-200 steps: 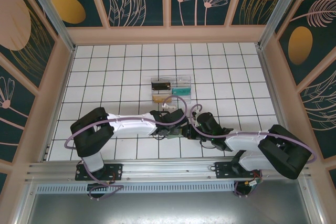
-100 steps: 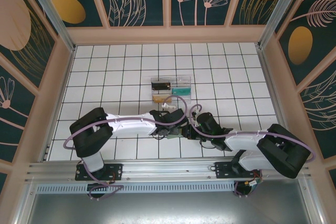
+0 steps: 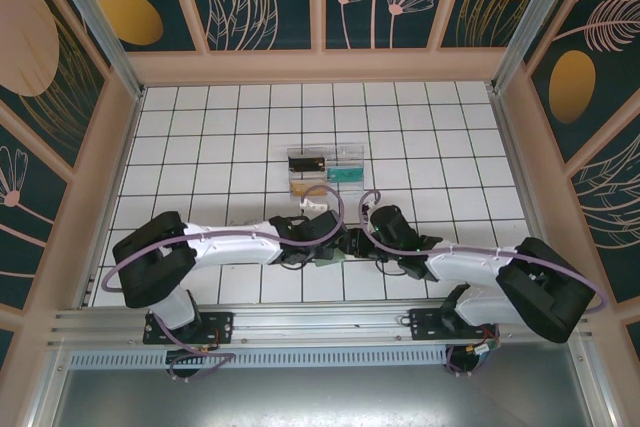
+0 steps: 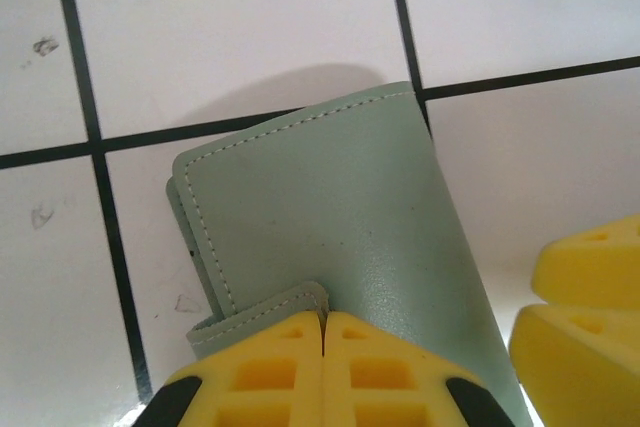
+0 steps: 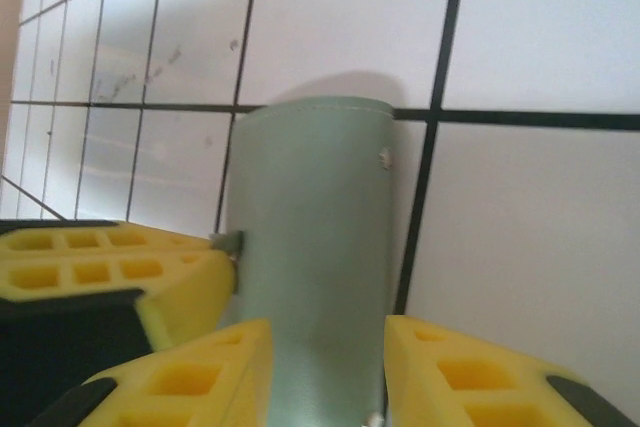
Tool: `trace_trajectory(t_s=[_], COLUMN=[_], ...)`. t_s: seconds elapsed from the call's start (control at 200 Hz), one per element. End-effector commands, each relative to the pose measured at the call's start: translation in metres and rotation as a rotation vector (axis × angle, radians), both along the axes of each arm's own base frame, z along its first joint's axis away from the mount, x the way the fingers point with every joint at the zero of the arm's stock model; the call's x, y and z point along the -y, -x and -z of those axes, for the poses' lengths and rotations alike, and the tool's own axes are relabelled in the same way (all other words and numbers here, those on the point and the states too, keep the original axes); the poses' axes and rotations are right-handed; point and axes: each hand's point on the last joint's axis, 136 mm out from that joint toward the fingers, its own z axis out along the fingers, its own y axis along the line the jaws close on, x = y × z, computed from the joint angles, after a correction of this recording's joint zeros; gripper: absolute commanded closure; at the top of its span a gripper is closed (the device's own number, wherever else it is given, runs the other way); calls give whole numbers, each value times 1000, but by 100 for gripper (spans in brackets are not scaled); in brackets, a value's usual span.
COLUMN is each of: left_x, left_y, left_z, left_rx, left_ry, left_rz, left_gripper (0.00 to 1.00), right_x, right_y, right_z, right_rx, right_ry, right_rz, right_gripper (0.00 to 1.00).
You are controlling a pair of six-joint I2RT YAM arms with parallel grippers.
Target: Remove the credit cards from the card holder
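At the bottom centre of the left wrist view, the left claw [image 4: 322, 332] is pressed fully together, its yellow fingers meeting on the corner of a thin under-flap of the card holder [image 4: 330, 207]. The card holder lies folded on the white tiled table [image 4: 230, 27]. Its long axis runs past the claw up the frame, leaning a little left, so the free end points away from the fingers. At the right edge of that frame sits the right claw [image 4: 528, 305]. In the right wrist view that claw stands partly apart at the bottom, one finger along each long side of the card holder; whether it presses or merely flanks, I cannot tell. The left claw sits at a long side, the right claw at a short end. The cover hides any credit cards, so the coming move likely has to peel the panels apart along that long axis.
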Motion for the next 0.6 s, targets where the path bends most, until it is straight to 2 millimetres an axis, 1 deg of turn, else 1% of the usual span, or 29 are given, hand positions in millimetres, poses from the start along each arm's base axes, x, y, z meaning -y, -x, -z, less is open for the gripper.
trace_trajectory(t_s=[0.0, 0.03, 0.05, 0.155, 0.24, 0.31, 0.375, 0.525, 0.591], left_x=[10, 11, 11, 11, 11, 9, 5, -15, -23], left_y=[-2, -2, -2, -2, -2, -3, -4, -5, -5], left_z=[-14, -15, -16, -16, -17, -22, -26, -32, -34], left_rx=[40, 45, 48, 54, 60, 75, 89, 124, 128], left_ry=[69, 78, 82, 89, 98, 117, 127, 139, 155], left_rz=[35, 36, 38, 40, 41, 34, 20, -28, -47], left_gripper=[100, 100, 100, 100, 100, 100, 100, 100, 100], right_x=[-8, -9, -10, -12, -10, -2, 4, 18, 20], right_y=[-4, -3, -3, -2, -2, -1, 1, 3, 3], right_z=[-2, 1, 3, 14, 26, 41, 49, 61, 64], right_rx=[-8, -20, -25, -53, -87, -130, -156, -185, -190], right_ry=[0, 7, 11, 28, 68, 117, 129, 164, 180], right_rz=[-26, -30, -33, -43, -39, -12, 7, 44, 42], right_gripper=[60, 54, 53, 52, 58, 65, 68, 70, 70])
